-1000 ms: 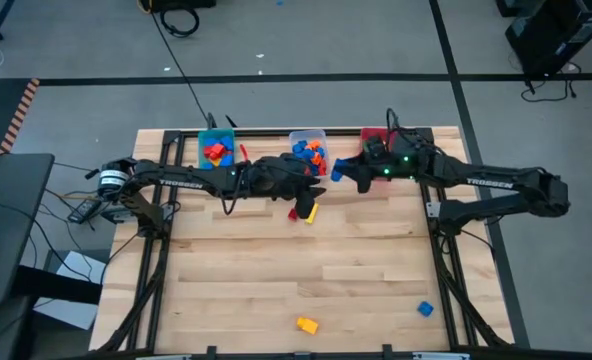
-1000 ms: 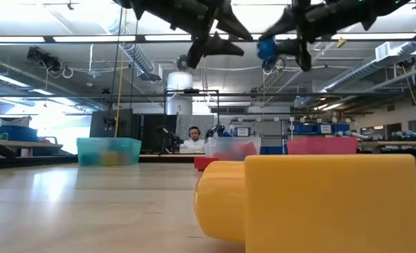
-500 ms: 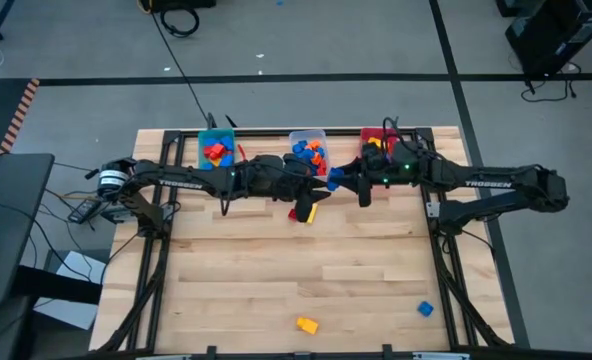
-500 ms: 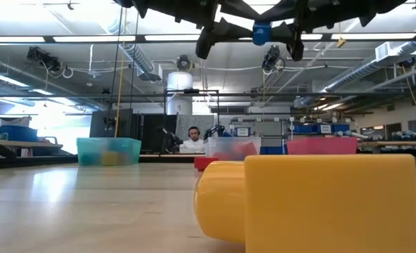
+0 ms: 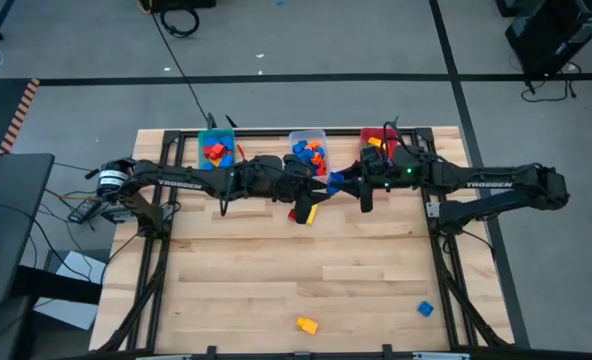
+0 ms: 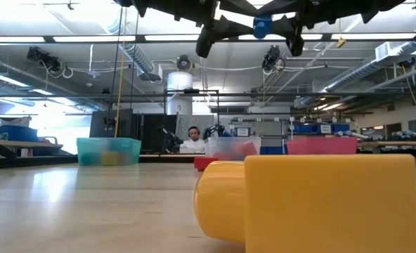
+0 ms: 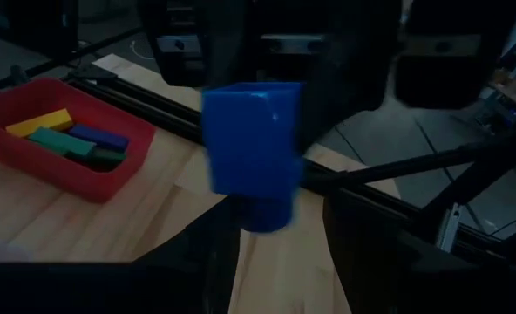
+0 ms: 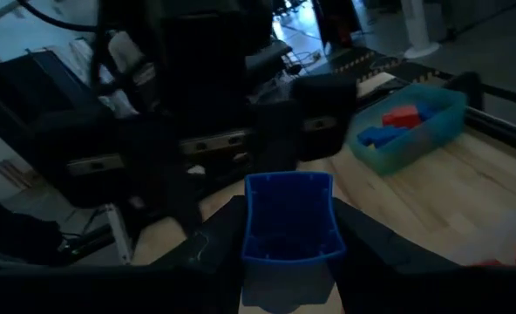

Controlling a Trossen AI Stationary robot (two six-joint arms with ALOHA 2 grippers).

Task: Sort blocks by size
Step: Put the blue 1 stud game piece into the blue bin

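A blue block (image 5: pixel 333 182) hangs high above the table in front of the clear bin (image 5: pixel 321 133), with my right gripper (image 5: pixel 339 184) shut on it. The block also shows in the right wrist view (image 8: pixel 290 218) and the left wrist view (image 7: pixel 249 148), where a round stud sits on its lower side. My left gripper (image 5: pixel 319 184) faces it from the table's left. It is open, with its fingers apart just short of the block. A red and a yellow block (image 5: pixel 304 212) lie together on the table below. My right gripper pinches the blue block's two opposite side walls (image 8: pixel 251 228) between its two fingers. The fingers come nearly level from the table's right. The block is lifted clear of the table, hollow side up and stud down.
Three bins stand along the far edge: teal (image 5: pixel 216 136), clear, and red (image 5: pixel 370 133), each with blocks inside. A yellow block (image 5: pixel 307 324) and a small blue block (image 5: pixel 425 309) lie near the front edge. The yellow one fills the low view (image 6: pixel 313 204).
My right gripper has shifted the blue block a little toward the table's front, just before my left gripper, rolling its wrist on the way. My left gripper has stayed in place and turned a little.
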